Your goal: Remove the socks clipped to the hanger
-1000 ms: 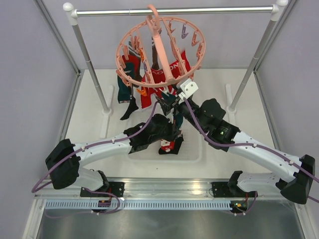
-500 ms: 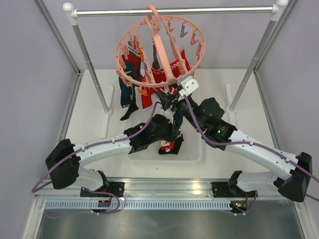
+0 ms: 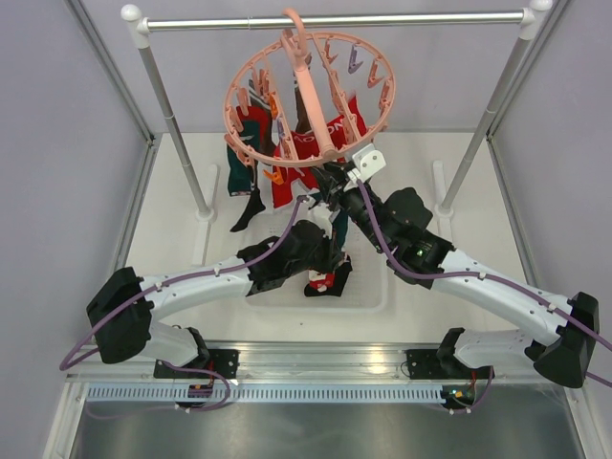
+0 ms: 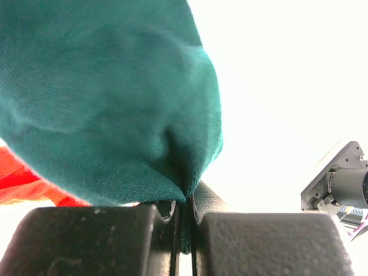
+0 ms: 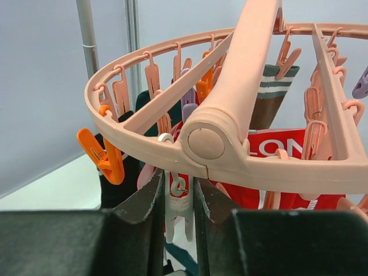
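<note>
The salmon-pink hanger (image 3: 312,107) hangs from the rail with several socks clipped under it: red (image 3: 287,186), dark teal (image 3: 251,134) and black (image 3: 251,206). My left gripper (image 3: 330,251) is below the ring, shut on the lower end of a dark teal sock (image 4: 103,103); its fabric is pinched between the jaws of the left gripper (image 4: 183,230). My right gripper (image 3: 330,182) is at the ring's near edge. In the right wrist view the right gripper (image 5: 179,207) is shut on a white clip (image 5: 178,215) dangling from the hanger (image 5: 230,115). A red sock (image 5: 282,149) and a brown striped sock (image 5: 270,98) hang behind.
The grey rail (image 3: 335,19) on two slanted posts carries the hanger. A white tray (image 3: 368,287) on the table under the arms holds a red and black sock (image 3: 330,279). An orange clip (image 5: 106,155) hangs left of my right fingers. Walls close in both sides.
My right gripper rose to the ring's near edge and its jaws closed onto the white clip. The hanger shifted slightly. The left arm stayed still, holding the teal sock.
</note>
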Controlling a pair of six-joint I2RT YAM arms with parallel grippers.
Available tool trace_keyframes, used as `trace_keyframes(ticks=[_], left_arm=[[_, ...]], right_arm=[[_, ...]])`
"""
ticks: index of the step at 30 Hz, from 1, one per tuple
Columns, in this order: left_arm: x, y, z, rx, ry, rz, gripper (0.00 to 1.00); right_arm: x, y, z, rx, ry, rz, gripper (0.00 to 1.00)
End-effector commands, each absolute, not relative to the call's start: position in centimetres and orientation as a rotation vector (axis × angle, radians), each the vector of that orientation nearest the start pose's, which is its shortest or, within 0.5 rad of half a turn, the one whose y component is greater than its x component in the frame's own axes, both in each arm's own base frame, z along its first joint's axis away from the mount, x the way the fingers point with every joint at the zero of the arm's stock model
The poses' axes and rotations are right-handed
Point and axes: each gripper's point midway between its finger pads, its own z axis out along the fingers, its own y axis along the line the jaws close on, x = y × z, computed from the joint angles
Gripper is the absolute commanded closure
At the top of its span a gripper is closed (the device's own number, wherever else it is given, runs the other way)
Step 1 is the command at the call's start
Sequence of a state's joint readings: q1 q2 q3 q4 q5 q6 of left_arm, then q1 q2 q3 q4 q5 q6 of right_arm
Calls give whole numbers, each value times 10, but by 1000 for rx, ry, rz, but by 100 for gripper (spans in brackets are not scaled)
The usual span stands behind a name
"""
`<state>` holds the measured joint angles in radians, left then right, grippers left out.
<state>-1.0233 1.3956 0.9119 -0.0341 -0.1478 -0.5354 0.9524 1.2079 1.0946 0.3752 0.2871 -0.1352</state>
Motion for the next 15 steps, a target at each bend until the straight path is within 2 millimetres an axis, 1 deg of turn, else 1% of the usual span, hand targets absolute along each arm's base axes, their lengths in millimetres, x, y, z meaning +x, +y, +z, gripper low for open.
trace_keyframes(ticks=[1, 7, 8, 9, 10, 11, 12, 15], left_arm=[[222, -355, 176, 397, 2106, -800, 98], [225, -358, 168, 401, 2126, -774, 98], [227, -358, 163, 401, 2136, -761, 95], [228, -358, 162, 396, 2140, -751, 90], [229, -359, 162, 396, 2144, -746, 72], [230, -360, 161, 400, 2150, -735, 61], [231, -361, 160, 407, 2152, -732, 47], [230, -360, 165, 421, 2137, -737, 36]], right_arm=[[288, 303, 443, -403, 1198, 521, 91], [287, 304, 442, -409, 1198, 524, 91], [287, 305, 441, -412, 1202, 523, 91], [287, 304, 442, -411, 1199, 524, 91], [288, 305, 440, -415, 1204, 522, 91], [287, 304, 441, -416, 1203, 523, 90], [287, 305, 441, -416, 1203, 526, 89], [287, 306, 438, -422, 1212, 528, 88]])
